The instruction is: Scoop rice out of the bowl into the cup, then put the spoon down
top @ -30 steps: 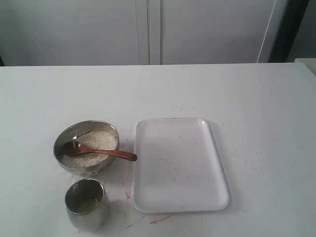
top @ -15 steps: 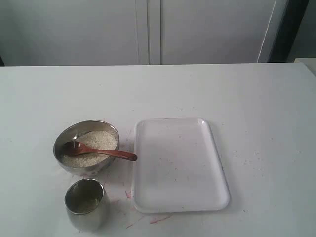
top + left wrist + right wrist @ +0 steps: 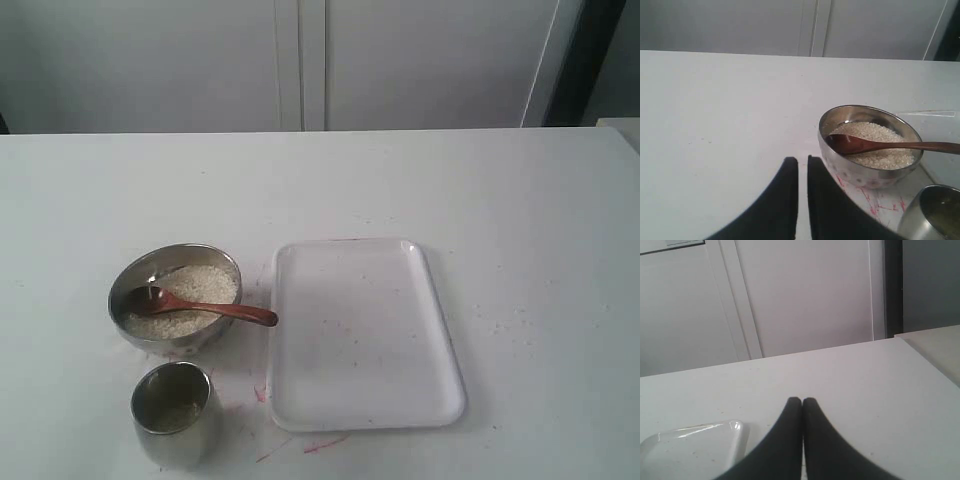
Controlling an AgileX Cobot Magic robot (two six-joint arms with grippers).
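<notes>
Near left: cup (image 3: 173, 410) upright on white table (image 3: 520, 200), red scuffs (image 3: 325, 443) alongside. Just beyond: bowl (image 3: 122, 285) of rice (image 3: 205, 283), spoon (image 3: 215, 309) scoop in grains, handle over right rim. Right: white tray (image 3: 365, 340). Far: pale cabinet doors (image 3: 400, 60). Left gripper (image 3: 802, 159) narrowed to a slit, empty; right gripper (image 3: 802, 400) pressed together, empty.

Bright, soft, even light; faint shadows, mild haze
</notes>
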